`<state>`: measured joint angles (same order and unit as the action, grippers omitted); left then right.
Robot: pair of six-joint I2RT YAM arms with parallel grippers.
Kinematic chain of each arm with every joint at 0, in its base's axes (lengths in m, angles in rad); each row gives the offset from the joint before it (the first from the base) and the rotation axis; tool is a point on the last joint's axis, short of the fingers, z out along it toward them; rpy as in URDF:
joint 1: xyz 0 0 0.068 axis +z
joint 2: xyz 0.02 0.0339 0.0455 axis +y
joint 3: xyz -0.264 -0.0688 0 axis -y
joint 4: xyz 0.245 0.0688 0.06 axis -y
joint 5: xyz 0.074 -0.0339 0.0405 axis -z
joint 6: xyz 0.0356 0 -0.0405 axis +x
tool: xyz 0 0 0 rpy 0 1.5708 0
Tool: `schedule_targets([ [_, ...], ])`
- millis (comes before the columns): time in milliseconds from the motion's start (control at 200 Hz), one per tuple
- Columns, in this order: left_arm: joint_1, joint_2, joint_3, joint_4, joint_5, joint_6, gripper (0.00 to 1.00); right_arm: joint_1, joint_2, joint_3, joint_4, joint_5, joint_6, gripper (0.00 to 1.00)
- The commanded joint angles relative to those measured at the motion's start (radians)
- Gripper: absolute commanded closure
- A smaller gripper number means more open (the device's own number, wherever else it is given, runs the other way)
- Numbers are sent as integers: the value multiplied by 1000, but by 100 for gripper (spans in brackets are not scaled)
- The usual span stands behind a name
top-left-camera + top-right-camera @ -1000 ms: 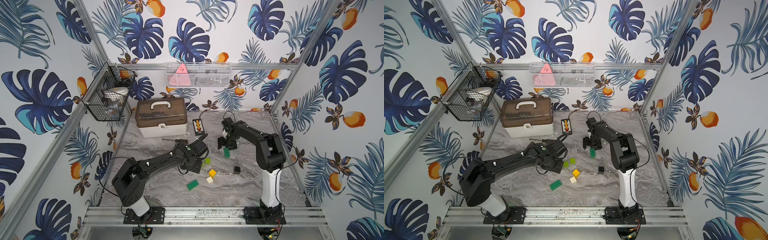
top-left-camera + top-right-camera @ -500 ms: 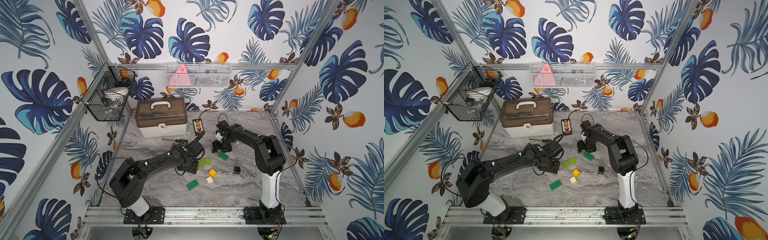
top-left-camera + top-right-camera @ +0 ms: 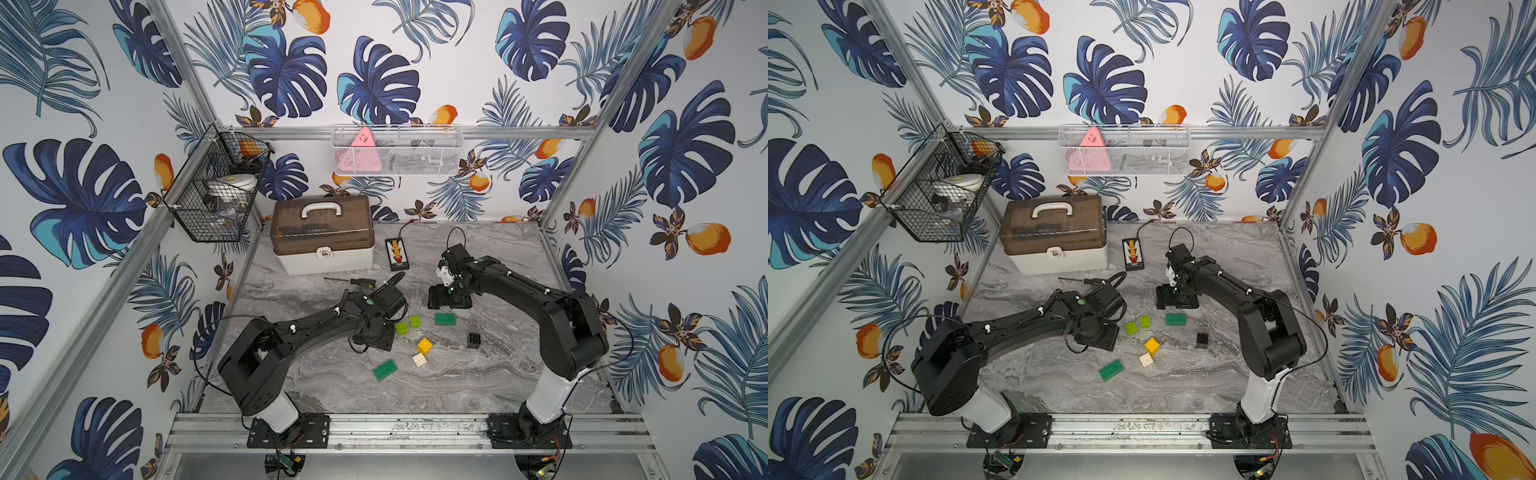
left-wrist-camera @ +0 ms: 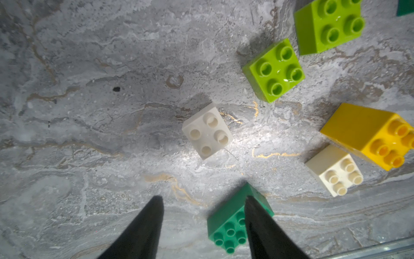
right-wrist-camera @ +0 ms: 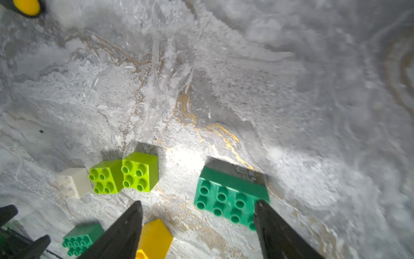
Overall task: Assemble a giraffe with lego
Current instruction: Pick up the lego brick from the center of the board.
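The lego lies loose on the marble table; the giraffe is out of view. In both top views I see two lime bricks (image 3: 407, 324), a long dark green brick (image 3: 445, 319), a black one (image 3: 473, 340), a yellow one (image 3: 424, 345), a white one (image 3: 419, 359) and a second dark green brick (image 3: 1111, 369). My left gripper (image 4: 203, 199) hangs open above the table, a white brick (image 4: 207, 131) just beyond its tips and a dark green brick (image 4: 230, 220) beside one finger. My right gripper (image 5: 199, 205) is open, with the long dark green brick (image 5: 228, 197) flat on the table below it.
A brown-lidded tool case (image 3: 324, 235) stands at the back left. In front of it lies a screwdriver (image 3: 353, 281), and to the right of the case a small black board (image 3: 397, 253) with a cable. A black wire basket (image 3: 216, 191) and a white mesh basket (image 3: 397, 149) hang on the walls.
My right gripper has swung left and opened wider; the long dark green brick now lies free on the table. My left gripper has barely moved.
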<state>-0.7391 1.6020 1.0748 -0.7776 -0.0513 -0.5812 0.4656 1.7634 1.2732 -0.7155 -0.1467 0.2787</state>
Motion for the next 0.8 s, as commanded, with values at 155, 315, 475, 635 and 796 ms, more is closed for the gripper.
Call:
schedule_targets([
  [155, 2, -3, 4, 29, 10, -2, 36, 28, 64, 47, -82, 103, 198, 13],
  [315, 2, -26, -9, 36, 13, 12, 36, 33, 125, 122, -155, 153, 190, 11],
  [475, 2, -36, -21, 44, 11, 25, 36, 44, 131, 98, -172, 179, 196, 11],
  [635, 4, -28, -17, 51, 13, 38, 36, 57, 137, 71, -166, 193, 213, 10],
  [796, 4, -24, -15, 52, 16, 44, 36, 75, 169, 86, -164, 186, 227, 10],
])
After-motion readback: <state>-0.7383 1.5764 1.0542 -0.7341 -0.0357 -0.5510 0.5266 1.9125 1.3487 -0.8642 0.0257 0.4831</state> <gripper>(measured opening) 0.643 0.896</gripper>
